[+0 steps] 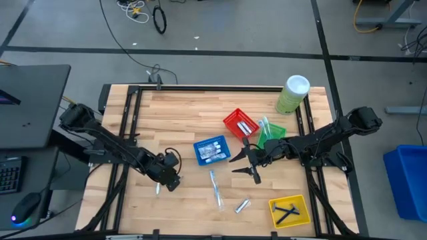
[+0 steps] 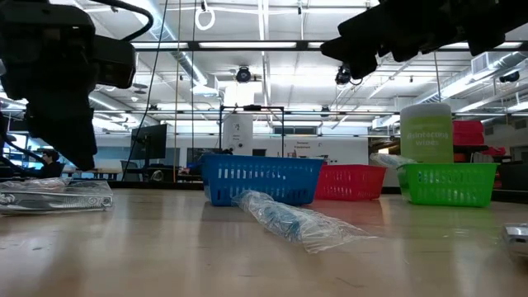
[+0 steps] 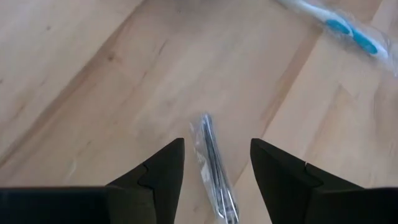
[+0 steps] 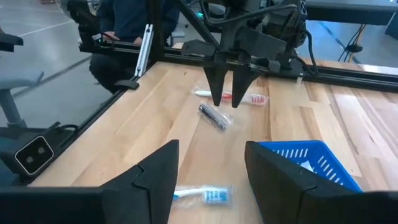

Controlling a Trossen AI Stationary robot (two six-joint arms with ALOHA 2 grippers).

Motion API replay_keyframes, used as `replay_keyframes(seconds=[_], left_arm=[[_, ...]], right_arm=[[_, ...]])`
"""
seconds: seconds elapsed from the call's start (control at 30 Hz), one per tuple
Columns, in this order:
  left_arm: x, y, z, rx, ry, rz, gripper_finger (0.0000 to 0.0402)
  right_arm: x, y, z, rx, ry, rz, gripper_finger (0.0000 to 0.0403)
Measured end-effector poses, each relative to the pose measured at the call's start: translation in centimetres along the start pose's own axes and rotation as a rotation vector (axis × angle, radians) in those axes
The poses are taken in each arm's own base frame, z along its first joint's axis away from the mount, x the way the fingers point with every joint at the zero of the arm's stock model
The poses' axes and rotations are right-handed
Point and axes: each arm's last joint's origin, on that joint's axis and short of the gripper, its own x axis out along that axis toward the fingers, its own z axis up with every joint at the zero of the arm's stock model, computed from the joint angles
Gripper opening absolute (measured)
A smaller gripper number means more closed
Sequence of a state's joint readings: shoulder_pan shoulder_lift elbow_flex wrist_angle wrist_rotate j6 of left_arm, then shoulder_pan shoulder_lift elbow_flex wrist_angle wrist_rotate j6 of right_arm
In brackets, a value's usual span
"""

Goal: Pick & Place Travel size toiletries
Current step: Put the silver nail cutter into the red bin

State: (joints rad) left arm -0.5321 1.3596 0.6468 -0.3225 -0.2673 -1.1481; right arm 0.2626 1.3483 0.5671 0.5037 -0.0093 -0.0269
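My left gripper (image 3: pixel 217 146) (image 1: pixel 169 181) is open near the table's near-left part, hovering over a clear-wrapped slim silver item that lies flat on the wood. Its fingers stand on either side of the item without touching it. A red-handled toothbrush (image 4: pixel 239 97) lies just beyond it. My right gripper (image 4: pixel 211 149) (image 1: pixel 244 168) is open and empty above mid-table, beside the blue basket (image 1: pixel 210 151). A wrapped pale-blue toothbrush (image 1: pixel 215 187) (image 2: pixel 289 221) and a small silver tube (image 1: pixel 241 205) lie on the table near its front edge.
Tubes lie in the blue basket. Behind the right gripper stand a red basket (image 1: pixel 240 123) and a green basket (image 1: pixel 273 131). A yellow basket (image 1: pixel 289 210) with dark razors sits near-right. The pale-green cylinder (image 1: pixel 292 93) stands far-right. A person (image 4: pixel 134 18) sits beyond the table's left side.
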Motion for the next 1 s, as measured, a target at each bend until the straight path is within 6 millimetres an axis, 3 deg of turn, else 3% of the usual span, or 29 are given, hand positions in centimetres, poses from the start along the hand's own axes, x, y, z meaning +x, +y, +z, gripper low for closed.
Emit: replay_keyframes(seconds=[0.23, 0.33, 0.67, 1.0], left_arm=[[2.3, 0.4, -1.5, -0.046, 0.085, 0.07, 0.0193], [3.0, -0.1, -1.6, -0.009, 0.098, 0.022, 0.0193], [3.3, -0.6, -1.5, 0.052, 0.085, -0.012, 0.0187], [3.6, -0.3, -1.7, 0.181, 0.105, 0.02, 0.0103]], right_arm=[[0.0, 0.0, -0.2, 0.0, 0.017, 0.0, 0.0195], [0.0, 0.0, -0.2, 0.001, 0.024, 0.001, 0.0193], [0.0, 0.0, -0.3, 0.019, 0.032, 0.001, 0.0189], [0.0, 0.0, -0.4, 0.067, 0.037, 0.0, 0.0184]])
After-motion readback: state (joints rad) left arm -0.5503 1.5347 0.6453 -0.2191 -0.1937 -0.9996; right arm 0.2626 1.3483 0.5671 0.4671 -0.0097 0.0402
